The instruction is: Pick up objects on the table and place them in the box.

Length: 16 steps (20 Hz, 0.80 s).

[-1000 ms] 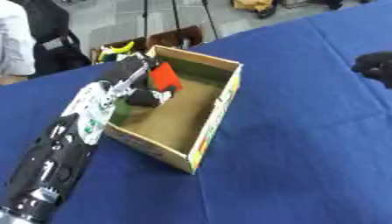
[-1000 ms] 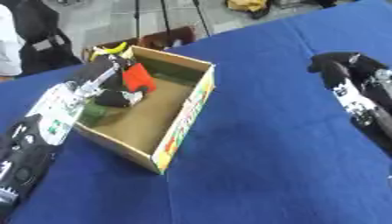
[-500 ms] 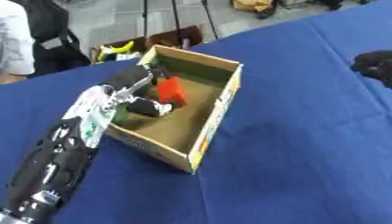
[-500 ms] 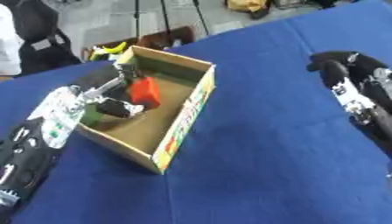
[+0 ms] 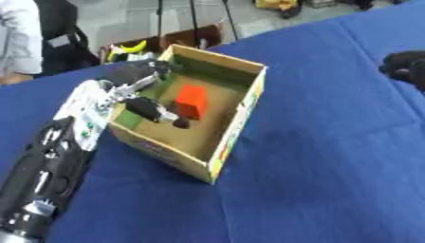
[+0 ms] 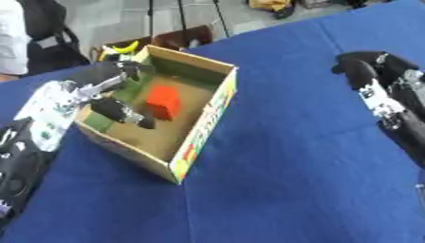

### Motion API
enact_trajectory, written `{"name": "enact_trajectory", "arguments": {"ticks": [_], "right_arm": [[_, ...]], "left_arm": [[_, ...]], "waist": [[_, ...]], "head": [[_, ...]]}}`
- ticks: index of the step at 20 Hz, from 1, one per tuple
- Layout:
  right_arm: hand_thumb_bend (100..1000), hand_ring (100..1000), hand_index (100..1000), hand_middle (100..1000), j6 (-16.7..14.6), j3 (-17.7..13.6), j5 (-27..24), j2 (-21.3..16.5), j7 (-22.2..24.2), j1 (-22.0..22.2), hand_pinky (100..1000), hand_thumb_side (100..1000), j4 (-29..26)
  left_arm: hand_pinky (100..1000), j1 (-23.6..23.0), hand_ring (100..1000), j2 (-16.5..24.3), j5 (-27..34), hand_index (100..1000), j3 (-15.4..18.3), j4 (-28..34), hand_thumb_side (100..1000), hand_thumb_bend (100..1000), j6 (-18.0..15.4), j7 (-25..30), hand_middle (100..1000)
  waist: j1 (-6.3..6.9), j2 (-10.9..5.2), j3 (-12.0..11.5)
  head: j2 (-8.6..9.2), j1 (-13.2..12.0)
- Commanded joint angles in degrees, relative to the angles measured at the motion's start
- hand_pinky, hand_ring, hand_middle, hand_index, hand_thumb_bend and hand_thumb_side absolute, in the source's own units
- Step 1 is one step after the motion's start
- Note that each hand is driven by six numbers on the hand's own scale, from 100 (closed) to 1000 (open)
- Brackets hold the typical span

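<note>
My left hand (image 5: 137, 90) sits over the left wall of the box (image 5: 241, 123), its fingers spread apart and holding nothing. One finger points toward the far left corner; the thumb (image 5: 158, 111) reaches down and right into the box interior.

The red block (image 5: 192, 101) lies on the box floor, just right of my thumb and apart from it. I judge it to be released and placed. It stands roughly upright, with no clear long axis to steer by.

My right hand (image 6: 365, 73) hovers above the blue table (image 6: 299, 156) at the far right, well apart from the box. I cannot tell whether its fingers are curled or relaxed.

No other loose object shows on the table in either view. The next move, as I judge it, is withdrawal of the left hand: up and to the left, away from the block. The box's left wall lies directly under my wrist, so the hand should lift before it travels sideways.
</note>
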State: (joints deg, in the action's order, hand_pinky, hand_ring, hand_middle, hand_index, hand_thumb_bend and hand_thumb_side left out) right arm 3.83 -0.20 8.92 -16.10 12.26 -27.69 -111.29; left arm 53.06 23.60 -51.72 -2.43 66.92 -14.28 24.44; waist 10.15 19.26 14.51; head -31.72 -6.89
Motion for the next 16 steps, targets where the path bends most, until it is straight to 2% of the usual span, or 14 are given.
{"name": "enact_trajectory", "arguments": {"ticks": [1,3,6,12,16], "right_arm": [[233,887,782,672,0.0,-0.2,-0.3,0.1,-0.3,-0.4,885,788,-1.2],[234,887,782,671,0.0,-0.2,-0.3,0.2,-0.4,-0.3,885,788,-1.3],[234,887,782,671,0.0,-0.2,-0.3,0.3,-0.4,-0.2,884,789,-1.3],[230,887,782,671,0.1,-0.3,-0.3,0.2,-0.5,-0.2,884,789,-1.4],[230,887,781,671,0.1,-0.4,-0.3,0.1,-0.6,0.0,884,787,-1.4]], "left_arm": [[590,0.9,785,3.2,2.8,1000,2.3,2.7,976,1000,1.1,-1.7,871],[586,1.0,781,4.0,4.5,1000,3.2,3.4,1000,1000,1.4,-3.3,864],[585,1.2,781,5.7,10.7,1000,3.3,3.7,1000,1000,1.6,-5.0,864],[585,0.9,780,7.2,18.4,1000,2.9,4.0,1000,1000,1.0,-3.7,862],[552,0.3,748,7.9,24.5,1000,4.5,6.5,1000,1000,1.4,-5.4,821]], "waist": [[-1.05,-1.66,-0.2],[-1.23,-1.82,-0.4],[-1.34,-1.97,-0.5],[-1.39,-1.89,-0.6],[-1.39,-1.77,-1.1]], "head": [[-0.19,0.3],[-0.07,0.5],[0.17,0.7],[0.12,1.2],[-0.14,1.7]]}}
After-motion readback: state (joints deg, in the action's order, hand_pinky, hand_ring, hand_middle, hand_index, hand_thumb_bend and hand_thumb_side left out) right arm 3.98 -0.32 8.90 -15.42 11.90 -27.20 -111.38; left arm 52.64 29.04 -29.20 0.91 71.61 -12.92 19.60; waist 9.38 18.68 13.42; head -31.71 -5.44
